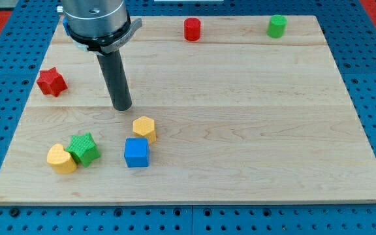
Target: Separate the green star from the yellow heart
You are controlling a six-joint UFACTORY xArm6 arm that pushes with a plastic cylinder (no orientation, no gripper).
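On my screen the green star (83, 148) sits in the near-left part of the wooden board (253, 130), pressed right up against the yellow heart (61, 158), which lies just to its left and slightly nearer. The star is squat, with no clear long axis; one of its points faces left into the heart and another faces far, toward my rod. The heart's rounded lobes look turned toward the star and its narrower end toward the near left, though at this size I can't be sure. My arm comes down from the far-left corner of the view, the grey metal collar (98, 23) at the top edge and the dark rod dropping nearly straight, leaning a touch to the right. My tip (122, 106) rests on the board farther away than the star and a little to its right, well apart from it and touching no block. There is no hand to open or close, so the rod holds nothing. A yellow hexagonal block (145, 128) is just near-right of my tip, with a blue cube (136, 153) right below it. A red star (51, 81) lies at the left edge, and a red cylinder (192, 29) and green cylinder (277, 26) stand along the far edge.
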